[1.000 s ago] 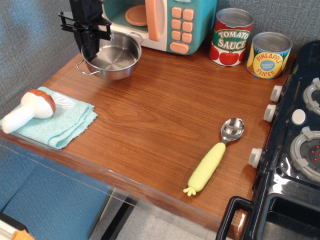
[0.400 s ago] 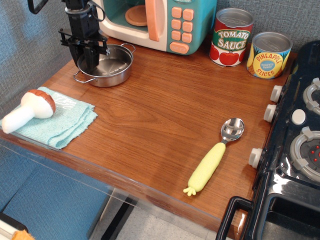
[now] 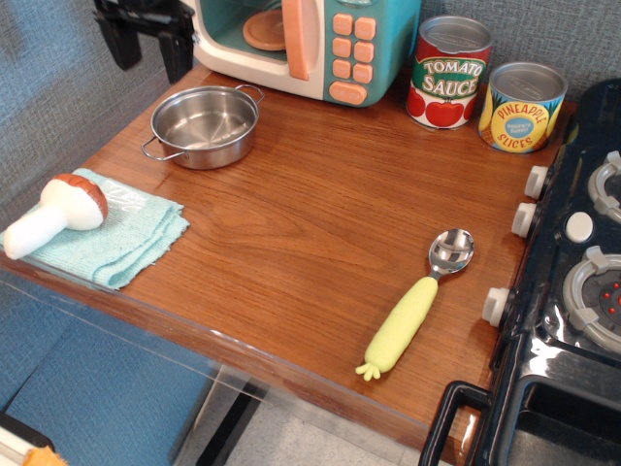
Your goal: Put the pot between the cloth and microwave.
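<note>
The shiny steel pot stands upright on the wooden counter, in front of the teal toy microwave and behind the light teal cloth. A toy mushroom lies on the cloth's left part. My black gripper is open and empty at the top left, raised above and behind the pot, apart from it. Its upper part is cut off by the frame edge.
A tomato sauce can and a pineapple can stand at the back right. A spoon with a yellow-green handle lies at the right. A black toy stove borders the counter's right side. A grey wall runs behind.
The gripper let go of the pot's rim, opened and rose up and back to the left. The pot, set down a little left of before, now rests free.
</note>
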Controlling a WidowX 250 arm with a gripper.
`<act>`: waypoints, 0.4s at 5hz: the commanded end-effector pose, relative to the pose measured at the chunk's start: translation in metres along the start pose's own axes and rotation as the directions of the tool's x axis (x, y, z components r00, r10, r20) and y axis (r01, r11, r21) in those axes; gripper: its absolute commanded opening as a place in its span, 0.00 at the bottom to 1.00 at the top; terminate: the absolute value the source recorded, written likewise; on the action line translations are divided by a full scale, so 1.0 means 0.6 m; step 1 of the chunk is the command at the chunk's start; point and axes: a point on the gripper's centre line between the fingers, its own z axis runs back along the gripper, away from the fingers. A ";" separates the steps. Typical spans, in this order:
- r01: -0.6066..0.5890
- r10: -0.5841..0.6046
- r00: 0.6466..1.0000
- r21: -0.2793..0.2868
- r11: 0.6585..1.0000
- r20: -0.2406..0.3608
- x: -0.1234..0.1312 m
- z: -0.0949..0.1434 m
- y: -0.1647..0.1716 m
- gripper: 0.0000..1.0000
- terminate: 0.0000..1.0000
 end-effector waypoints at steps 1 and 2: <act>0.010 -0.014 0.996 0.051 0.999 0.084 -0.012 0.071 -0.001 1.00 0.00; 0.010 -0.014 0.996 0.051 0.999 0.084 -0.012 0.071 -0.001 1.00 1.00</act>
